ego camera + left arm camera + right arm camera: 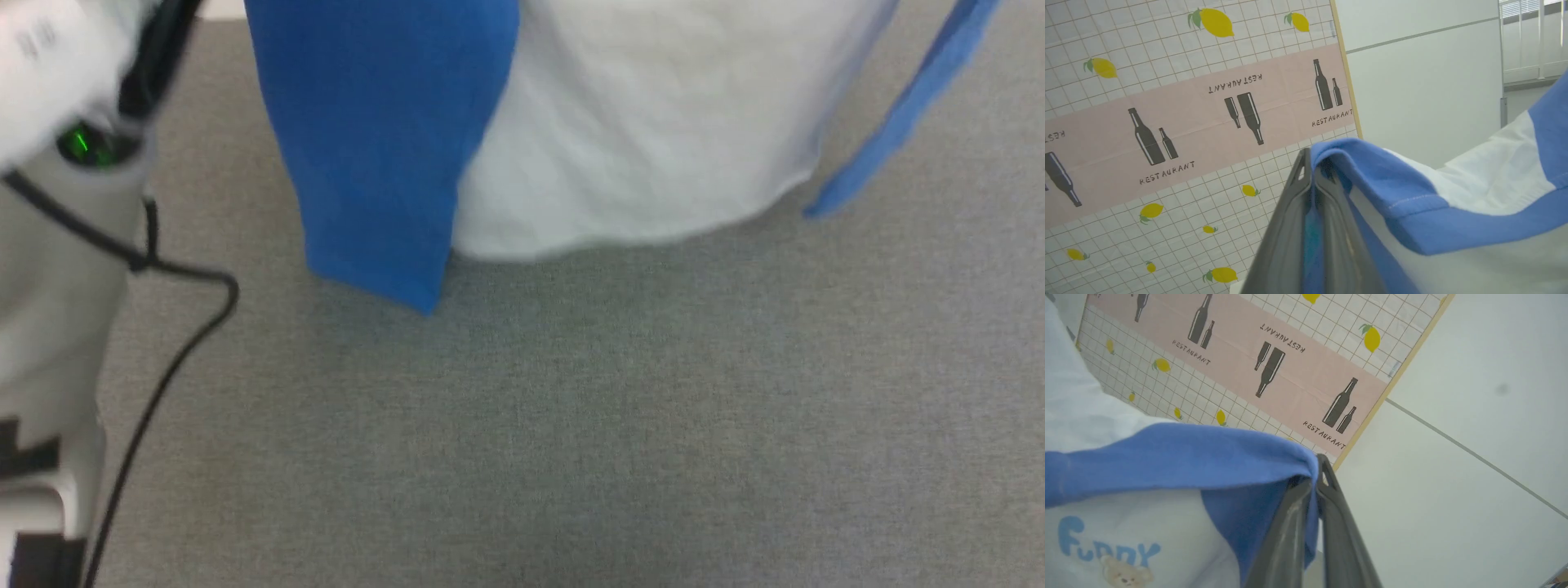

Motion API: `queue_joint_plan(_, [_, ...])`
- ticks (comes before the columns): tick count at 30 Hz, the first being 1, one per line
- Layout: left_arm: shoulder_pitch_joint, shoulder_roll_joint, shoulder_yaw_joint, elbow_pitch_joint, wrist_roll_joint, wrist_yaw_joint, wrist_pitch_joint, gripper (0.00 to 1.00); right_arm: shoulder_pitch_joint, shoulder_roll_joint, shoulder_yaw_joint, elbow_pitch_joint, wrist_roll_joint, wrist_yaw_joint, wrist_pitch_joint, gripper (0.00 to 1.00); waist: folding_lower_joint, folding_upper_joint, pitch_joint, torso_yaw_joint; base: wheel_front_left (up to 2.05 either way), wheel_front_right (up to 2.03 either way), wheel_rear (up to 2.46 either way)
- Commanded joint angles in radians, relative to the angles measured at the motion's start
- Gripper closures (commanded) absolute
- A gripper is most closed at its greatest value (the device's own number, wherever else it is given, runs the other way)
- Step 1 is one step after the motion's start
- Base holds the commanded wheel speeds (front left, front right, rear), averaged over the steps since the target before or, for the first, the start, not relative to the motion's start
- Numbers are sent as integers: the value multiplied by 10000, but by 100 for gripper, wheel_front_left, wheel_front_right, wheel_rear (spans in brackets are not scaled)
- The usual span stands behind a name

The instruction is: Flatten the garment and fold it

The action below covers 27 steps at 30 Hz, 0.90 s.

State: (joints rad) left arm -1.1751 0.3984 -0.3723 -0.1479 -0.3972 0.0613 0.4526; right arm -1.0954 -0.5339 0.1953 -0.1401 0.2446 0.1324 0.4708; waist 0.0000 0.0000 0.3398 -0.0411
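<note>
Hanging over grey carpet [571, 449], the garment [653, 122] has a lemon-printed board [1167, 122] beyond.

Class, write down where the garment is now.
The garment hangs across the top of the head view above the grey surface, blue edges pinched in the left gripper and right gripper.

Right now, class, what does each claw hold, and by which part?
The garment, hanging: left claw pinches a blue upper edge, right claw the blue edge on the other side.
</note>
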Motion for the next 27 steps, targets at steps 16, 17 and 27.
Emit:
queue_joint_plan(16, [-4513,-959,-204,4229,1734,266,-2925,100,-5394,714,1212,5149,-2511,-17,-2209,100,0,0,3295,-35,0,0,0])
queue_joint_plan(17, [-4563,-1013,-180,4406,1774,345,-3203,100,-5506,763,1203,5360,-2657,-17,-2368,100,0,0,3350,-15,0,0,0])
queue_joint_plan(27, [-4421,-882,-415,5495,1894,-17,-5183,100,-5523,775,1513,6698,-3182,-17,-3521,100,0,0,4227,117,0,0,0])
